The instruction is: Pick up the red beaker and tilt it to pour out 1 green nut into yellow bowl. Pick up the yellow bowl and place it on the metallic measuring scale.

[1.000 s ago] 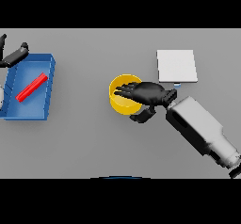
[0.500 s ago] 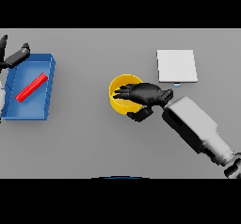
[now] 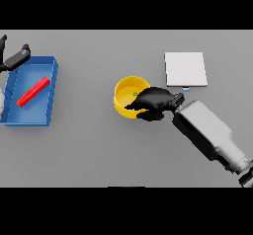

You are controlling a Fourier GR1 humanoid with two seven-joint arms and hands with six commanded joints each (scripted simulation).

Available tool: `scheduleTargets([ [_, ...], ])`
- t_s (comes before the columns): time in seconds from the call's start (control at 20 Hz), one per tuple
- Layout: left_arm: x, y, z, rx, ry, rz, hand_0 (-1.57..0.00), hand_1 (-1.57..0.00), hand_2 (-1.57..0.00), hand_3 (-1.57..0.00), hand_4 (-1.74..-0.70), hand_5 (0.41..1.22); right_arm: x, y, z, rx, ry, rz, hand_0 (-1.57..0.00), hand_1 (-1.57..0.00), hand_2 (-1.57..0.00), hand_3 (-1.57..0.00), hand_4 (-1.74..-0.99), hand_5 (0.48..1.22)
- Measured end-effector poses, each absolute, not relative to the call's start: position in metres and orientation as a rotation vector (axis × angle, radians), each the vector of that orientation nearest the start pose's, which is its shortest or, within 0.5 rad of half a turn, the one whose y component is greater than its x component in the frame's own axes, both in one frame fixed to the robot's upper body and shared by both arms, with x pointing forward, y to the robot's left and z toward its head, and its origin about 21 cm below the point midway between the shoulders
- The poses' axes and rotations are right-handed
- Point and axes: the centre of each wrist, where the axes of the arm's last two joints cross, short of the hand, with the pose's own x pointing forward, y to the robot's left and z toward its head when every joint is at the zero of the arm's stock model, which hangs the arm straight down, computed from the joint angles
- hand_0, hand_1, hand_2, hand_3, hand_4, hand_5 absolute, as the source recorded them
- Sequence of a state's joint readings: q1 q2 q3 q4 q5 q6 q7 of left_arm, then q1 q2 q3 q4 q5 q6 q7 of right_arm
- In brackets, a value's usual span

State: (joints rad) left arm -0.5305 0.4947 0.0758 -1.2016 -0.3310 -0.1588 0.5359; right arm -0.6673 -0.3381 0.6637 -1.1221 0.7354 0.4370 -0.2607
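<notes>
Mid-table: 1 yellow bowl (image 3: pixel 126 97), right hand (image 3: pixel 154 102) over rim.

Yellow bowl (image 3: pixel 127 92) partly under right robot hand (image 3: pixel 155 101)

The table (image 3: pixel 99 150) looked matt grey and smooth. The yellow bowl (image 3: pixel 124 90) and blue tray (image 3: pixel 34 120) looked like smooth plastic; the scale (image 3: pixel 185 68) pale, matt metal.

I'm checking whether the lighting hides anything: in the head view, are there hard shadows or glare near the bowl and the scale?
Head view: light is flat and even, no glare on the grey table; the white scale shows no shine; the right hand is a dark mass covering the yellow bowl at its right rim, so its fingers are hard to separate.
</notes>
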Motion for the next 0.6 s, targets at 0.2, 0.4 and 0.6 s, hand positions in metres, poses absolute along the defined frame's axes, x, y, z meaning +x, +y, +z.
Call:
scheduleTargets([
  [0.2,0.368,0.333,0.122,0.697,-1.085,-0.479,0.00,0.00,0.00,0.00,-0.79,0.725,0.351,-0.136,0.050,-0.177,-1.295,1.987,-1.46,-1.44,-1.44,-1.21,-1.692,1.202],
  [0.4,0.368,0.334,0.122,0.697,-1.089,-0.471,0.00,0.00,0.00,0.00,-0.78,0.727,0.357,-0.139,0.071,-0.209,-1.311,1.966,-1.53,-1.52,-1.52,-1.36,-1.714,1.213],
  [0.6,0.366,0.337,0.121,0.704,-1.090,-0.472,0.00,0.00,0.00,0.00,-0.79,0.737,0.359,-0.145,0.097,-0.221,-1.335,1.961,-1.55,-1.55,-1.55,-1.30,-1.721,1.218],
])
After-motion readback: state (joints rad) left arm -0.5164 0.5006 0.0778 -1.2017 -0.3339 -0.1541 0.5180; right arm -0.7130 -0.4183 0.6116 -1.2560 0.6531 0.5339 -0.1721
